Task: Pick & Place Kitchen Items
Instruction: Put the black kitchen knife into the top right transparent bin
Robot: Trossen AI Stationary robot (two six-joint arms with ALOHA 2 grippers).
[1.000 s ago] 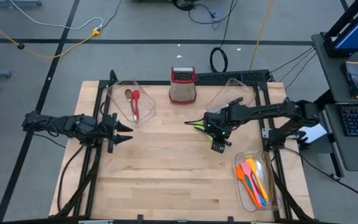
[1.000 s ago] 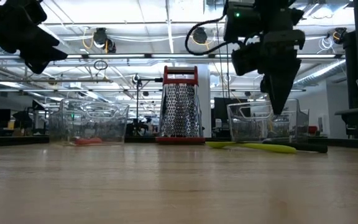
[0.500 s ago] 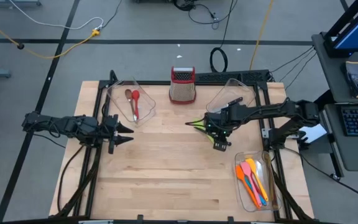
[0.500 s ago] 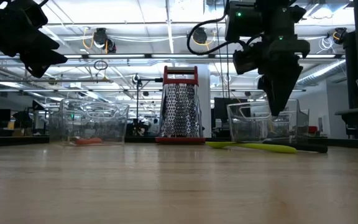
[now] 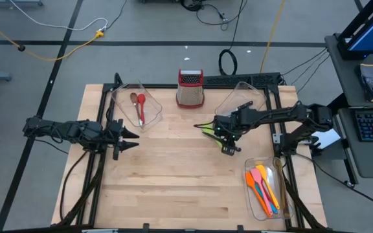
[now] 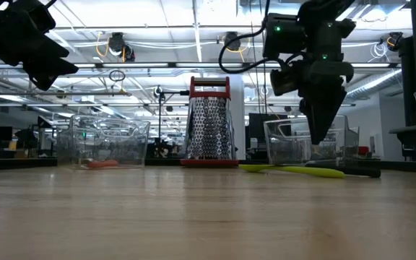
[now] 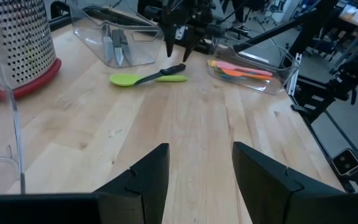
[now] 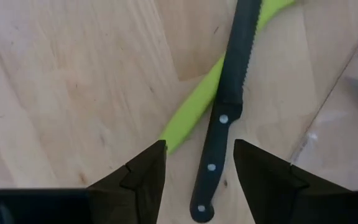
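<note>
- High view: the steel grater (image 5: 190,88) stands at the back of the desk (image 5: 173,175).
- Far left of the grater, the left end effector (image 5: 127,138) hangs over the desk, fingers apart, holding nothing.
- Just left of the grater, a clear bin (image 5: 136,105) holds a red spoon (image 5: 141,106).
- Right of the grater, the right end effector (image 5: 228,151) hangs open and empty over a green spoon (image 8: 194,107) and a black knife (image 8: 224,112) that cross.
- Farther right and nearer the front, a bin (image 5: 265,188) holds orange spatulas (image 5: 260,182).
</note>
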